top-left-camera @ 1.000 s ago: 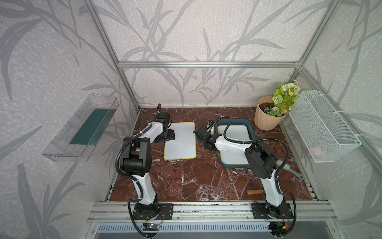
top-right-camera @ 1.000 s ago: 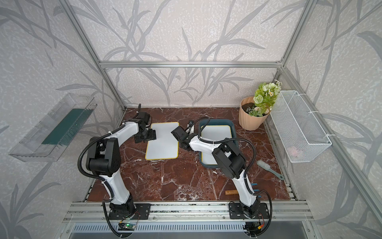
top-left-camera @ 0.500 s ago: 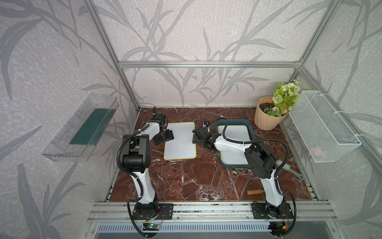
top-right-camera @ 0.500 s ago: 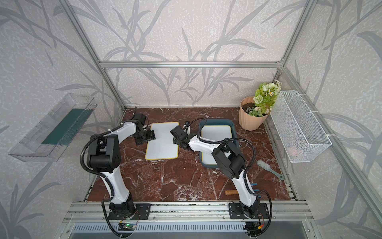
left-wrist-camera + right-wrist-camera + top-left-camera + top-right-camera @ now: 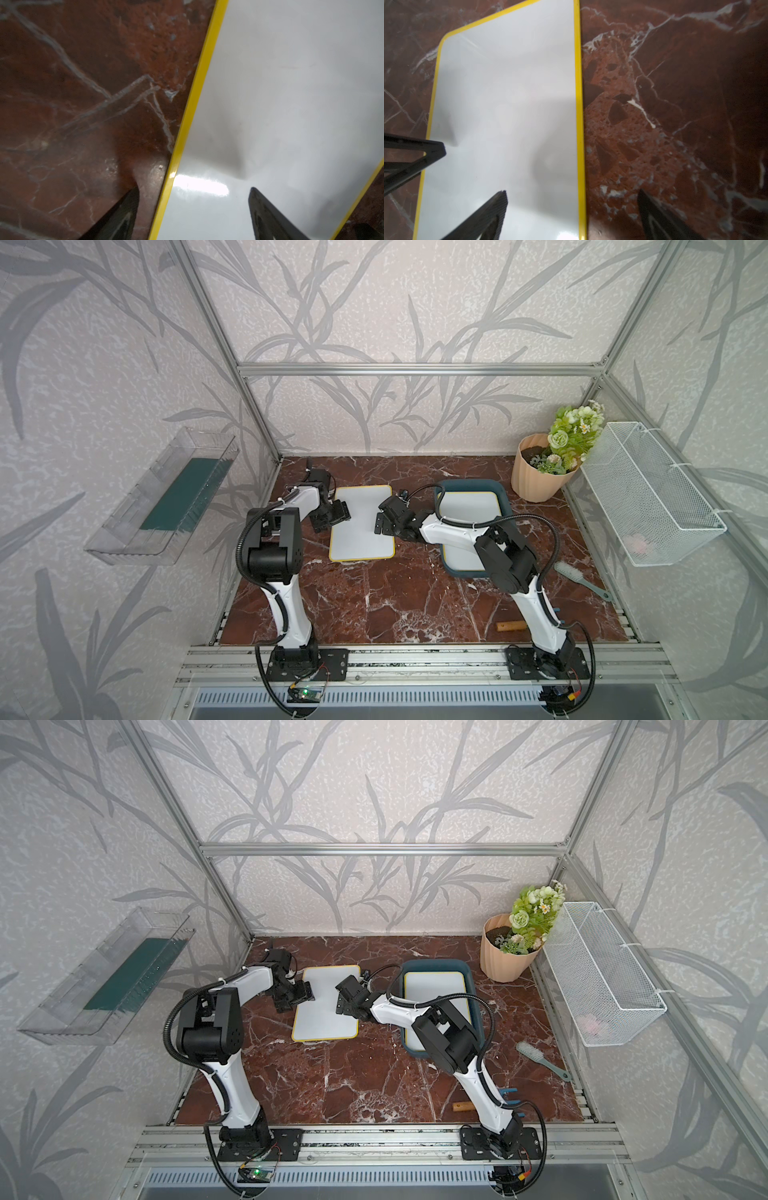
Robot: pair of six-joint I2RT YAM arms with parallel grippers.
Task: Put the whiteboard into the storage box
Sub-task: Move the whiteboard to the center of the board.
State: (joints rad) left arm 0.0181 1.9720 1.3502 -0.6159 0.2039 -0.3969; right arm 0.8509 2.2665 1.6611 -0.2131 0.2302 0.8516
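A whiteboard (image 5: 361,531) (image 5: 326,1011) with a yellow rim lies flat on the marble table, left of the storage box (image 5: 469,483) (image 5: 436,963). The box is a dark teal tray, and a white board (image 5: 469,514) lies inside it. My left gripper (image 5: 337,516) (image 5: 194,189) is open and straddles the whiteboard's (image 5: 280,104) left edge, one finger over the marble, one over the white face. At the right edge of the whiteboard (image 5: 508,104), my right gripper (image 5: 380,524) (image 5: 572,193) is open too and straddles the rim the same way. Neither holds anything.
A peach flower pot (image 5: 536,479) stands at the back right. A white wire basket (image 5: 652,493) hangs on the right wall and a clear bin (image 5: 166,497) on the left wall. A brush (image 5: 582,576) and a small wooden piece (image 5: 511,626) lie front right.
My right gripper has moved left, from between box and whiteboard to over the whiteboard's right edge. The left gripper has shifted slightly at the left edge. The whiteboard has not moved.
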